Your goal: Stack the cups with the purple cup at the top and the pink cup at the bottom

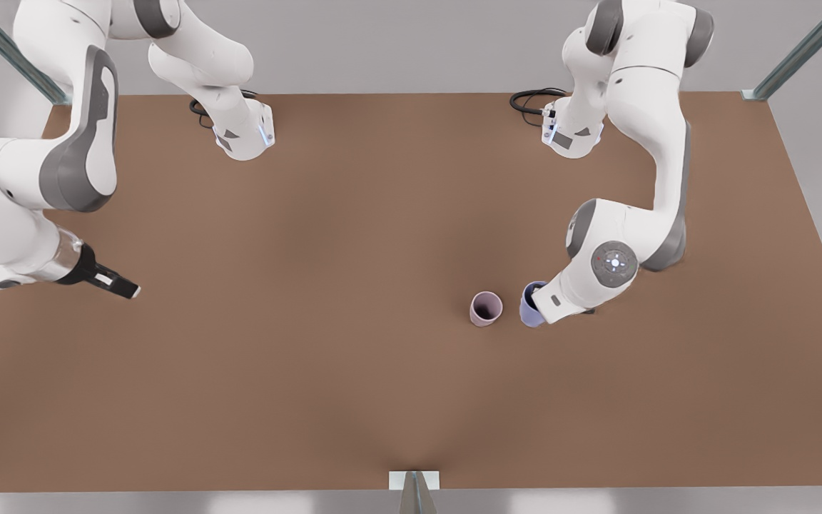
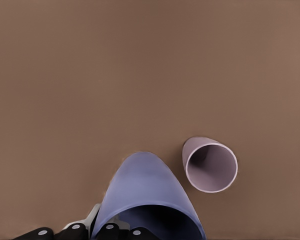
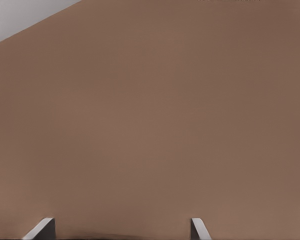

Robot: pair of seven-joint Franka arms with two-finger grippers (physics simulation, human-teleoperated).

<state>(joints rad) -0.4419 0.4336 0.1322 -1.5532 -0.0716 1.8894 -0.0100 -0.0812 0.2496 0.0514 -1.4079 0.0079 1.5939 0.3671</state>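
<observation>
Stack not begun. Pink cup (image 1: 486, 308) upright on counter (image 1: 354, 371), right of centre in front view. Purple cup (image 1: 531, 305) just beside it, apart, left gripper (image 1: 541, 308) fingers (image 2: 110, 231) at rim; closure: gripped. Right gripper (image 1: 120, 284) waiting far left, fingers spread, empty. Remaining: nest purple into pink.

Both cups look smooth and matt — the purple cup (image 2: 145, 192) and the pink cup (image 2: 210, 165) alike. The brown table (image 1: 311, 321) is matt too — faintly grainy.

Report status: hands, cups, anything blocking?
Left hand at purple cup, one finger inside. Right hand open, waiting aside. Pink cup upright beside purple, apart. Nothing blocking.
</observation>
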